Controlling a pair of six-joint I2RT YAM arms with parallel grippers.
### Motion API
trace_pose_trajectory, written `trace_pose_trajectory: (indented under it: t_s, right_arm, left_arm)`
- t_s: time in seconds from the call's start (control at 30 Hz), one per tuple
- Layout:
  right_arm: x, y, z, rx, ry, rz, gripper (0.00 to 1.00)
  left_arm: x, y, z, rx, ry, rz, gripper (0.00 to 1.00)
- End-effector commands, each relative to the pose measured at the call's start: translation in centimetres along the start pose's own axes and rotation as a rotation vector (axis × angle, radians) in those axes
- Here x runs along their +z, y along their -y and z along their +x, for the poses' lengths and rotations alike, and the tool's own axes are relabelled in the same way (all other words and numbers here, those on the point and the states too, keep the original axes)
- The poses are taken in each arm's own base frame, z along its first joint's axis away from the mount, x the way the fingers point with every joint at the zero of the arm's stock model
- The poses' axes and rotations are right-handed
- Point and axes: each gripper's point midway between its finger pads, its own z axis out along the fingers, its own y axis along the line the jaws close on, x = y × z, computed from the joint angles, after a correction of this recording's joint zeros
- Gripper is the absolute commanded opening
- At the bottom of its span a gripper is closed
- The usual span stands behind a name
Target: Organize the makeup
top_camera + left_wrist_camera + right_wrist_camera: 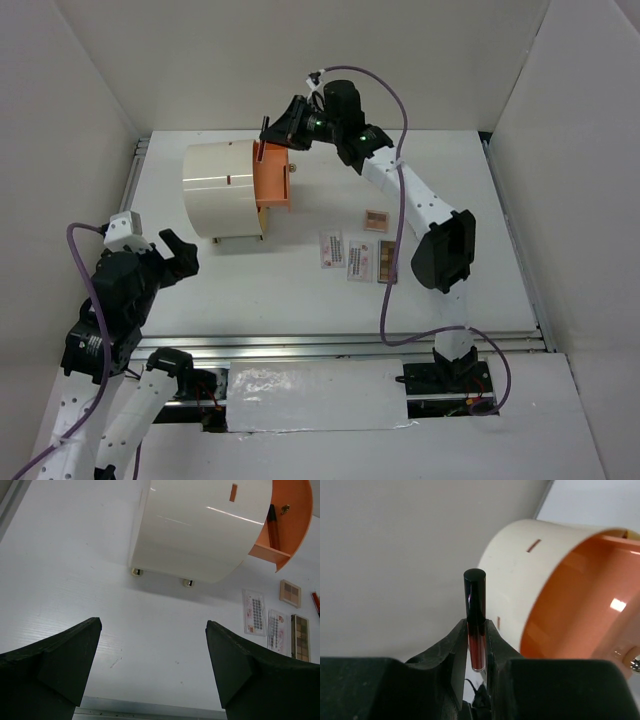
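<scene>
My right gripper (268, 132) is shut on a thin dark red stick with a black cap (475, 611), held upright at the back, just above the open orange drawer (273, 180) of the cream cylindrical box (222, 188). Another dark stick (272, 526) lies in the drawer (292, 515). On the table right of the box lie a pink-beige compact (375, 219), two white-pink packets (331, 248) (359, 262) and a brown palette (386, 262). My left gripper (180, 255) is open and empty, near the table's front left.
White walls enclose the table on three sides. A metal rail (350, 345) runs along the front edge. The box stands on small round feet (136, 572). A red stick (316, 602) shows at the right edge of the left wrist view.
</scene>
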Motion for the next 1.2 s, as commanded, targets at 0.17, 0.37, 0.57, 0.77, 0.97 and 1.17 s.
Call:
trace_pose_trajectory:
  t_s: [0.17, 0.37, 0.57, 0.77, 0.97, 1.17]
  right_arm:
    - [0.7, 0.2, 0.3, 0.003, -0.013, 0.04, 0.25]
    - [0.8, 0.8, 0.3, -0.019, -0.011, 0.061, 0.51]
    - [-2.0, -2.2, -3.0, -0.089, 0.04, 0.028, 0.68]
    - [-14.4, 7.3, -6.7, -0.2, 0.179, 0.375, 0.68]
    - [-28.1, 24.8, -1.2, -0.266, 0.08, 0.999, 0.66]
    - [-32.2, 31.8, 2.7, -0.174, -0.035, 1.269, 0.62]
  left_arm:
    - [-0.2, 0.5, -0.9, -0.01, 0.037, 0.022, 0.99]
    - [-0.1, 0.7, -0.9, -0.006, 0.031, 0.029, 0.99]
    - [0.0, 0.6, -0.8, -0.005, 0.026, 0.025, 0.99]
    - [-0.3, 0.6, -1.0, -0.009, 0.037, 0.028, 0.99]
    - [-0.2, 1.2, -0.8, 0.001, 0.033, 0.059, 0.99]
    - [0.3, 1.4, -0.5, 0.012, 0.004, 0.061, 0.99]
